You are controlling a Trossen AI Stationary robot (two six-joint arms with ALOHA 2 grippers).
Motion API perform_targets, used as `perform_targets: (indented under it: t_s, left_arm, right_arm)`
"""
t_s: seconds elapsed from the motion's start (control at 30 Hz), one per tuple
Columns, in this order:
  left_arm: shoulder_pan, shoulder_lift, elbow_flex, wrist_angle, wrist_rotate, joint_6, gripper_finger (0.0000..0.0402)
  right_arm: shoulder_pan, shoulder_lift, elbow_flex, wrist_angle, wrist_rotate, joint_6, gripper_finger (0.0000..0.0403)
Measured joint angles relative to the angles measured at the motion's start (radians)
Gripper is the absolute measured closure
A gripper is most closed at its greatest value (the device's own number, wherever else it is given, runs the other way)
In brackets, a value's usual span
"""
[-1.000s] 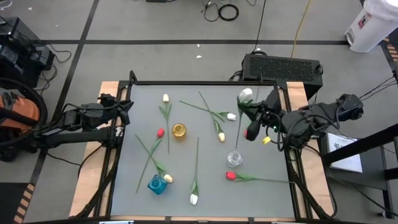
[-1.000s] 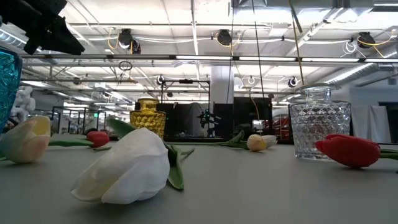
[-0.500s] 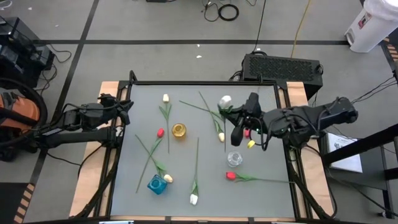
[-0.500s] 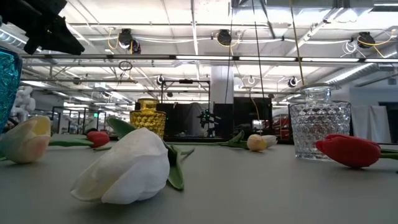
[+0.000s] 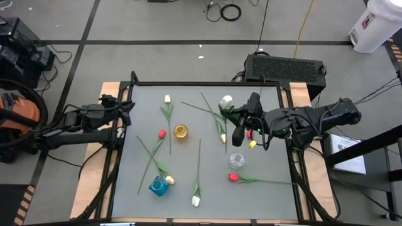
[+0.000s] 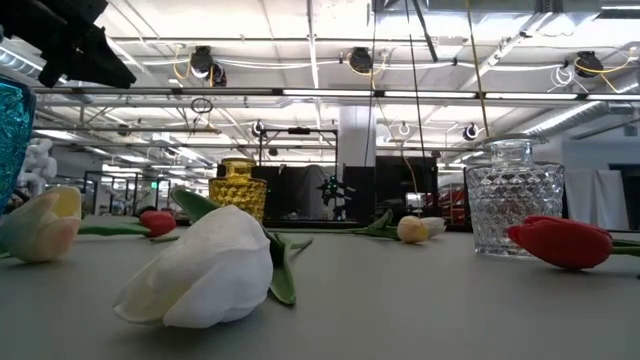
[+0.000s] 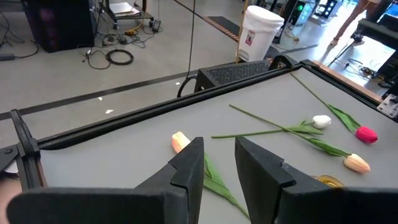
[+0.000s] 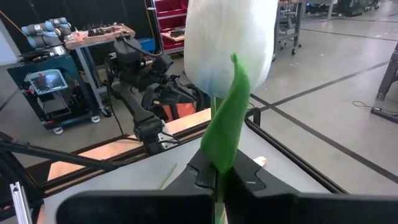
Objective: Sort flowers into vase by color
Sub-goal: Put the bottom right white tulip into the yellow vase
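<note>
— Did you see? A second ago the right gripper [image 5: 237, 130] was near the table's right edge; now it has come inward with the white tulip [image 5: 226, 102], and in the last half second it hardly moved.

— Yes. Its fingers [image 8: 205, 171] are clenched on the green stem, and the white head stands up just above them. The clear glass vase [image 5: 237, 159] is near, a little below the gripper toward the front edge.

— Will the flower be difficult to put in?

— I think it is very light, and the thin stem is flexible, so the long tail may swing and miss the narrow mouth. It is better to hold low on the stem, not on the soft cloth-like head or the smooth leaf [image 8: 225, 118].

— And the vases?

— The clear one is cut glass with a diamond pattern, hard and probably easy to tip. The yellow vase [image 5: 181, 132] and the blue vase [image 5: 158, 186] are farther to the gripper's left.

— The left gripper [image 7: 219, 163]?

— It waits at the left edge, fingers parted, holding nothing. The other tulips lie flat on the smooth grey table [image 5: 188, 160].
</note>
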Motion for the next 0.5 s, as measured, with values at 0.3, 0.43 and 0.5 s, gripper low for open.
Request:
perform_targets:
  t_s: [0.3,0.43,0.5]
  left_arm:
    - [0.0,0.0,0.0,0.0,0.0,0.0,0.0304]
    - [0.0,0.0,0.0,0.001,0.0,0.0,0.0304]
    - [0.0,0.0,0.0,0.002,0.0,0.0,0.0304]
  right_arm:
    - [0.0,0.0,0.0,0.0,0.0,0.01,0.0403]
    - [-0.007,0.0,0.0,0.0,0.001,0.03,0.0403]
    - [-0.008,0.0,0.0,0.0,0.001,0.031,0.0403]
